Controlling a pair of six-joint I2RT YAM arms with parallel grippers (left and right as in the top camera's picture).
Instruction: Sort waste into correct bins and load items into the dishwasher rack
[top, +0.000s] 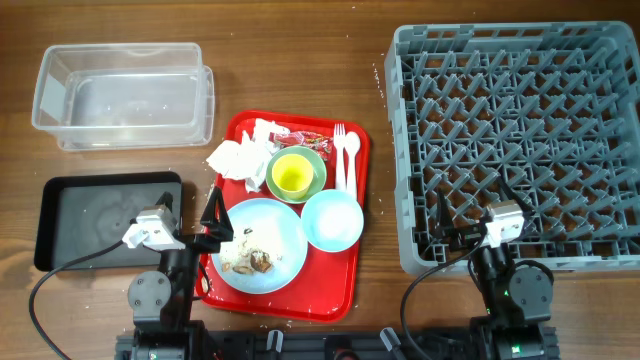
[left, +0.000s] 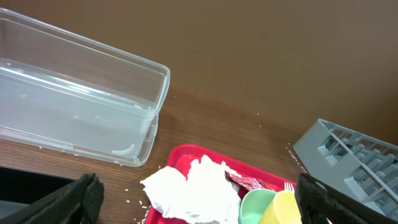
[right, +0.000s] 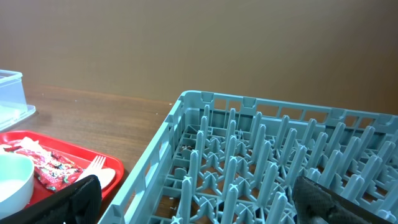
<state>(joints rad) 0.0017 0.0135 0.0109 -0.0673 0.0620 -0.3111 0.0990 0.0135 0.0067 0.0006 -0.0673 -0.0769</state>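
Napkins at frame centre, likely light and soft, best pinched at a raised fold; left tool and right tool gape empty.

A flat red serving tray, rectangular with rounded corners and a raised rim, lies near the middle of the brown wood-grain worktop, its long sides running front to back, and a plain brown wall rises behind the worktop's far edge.
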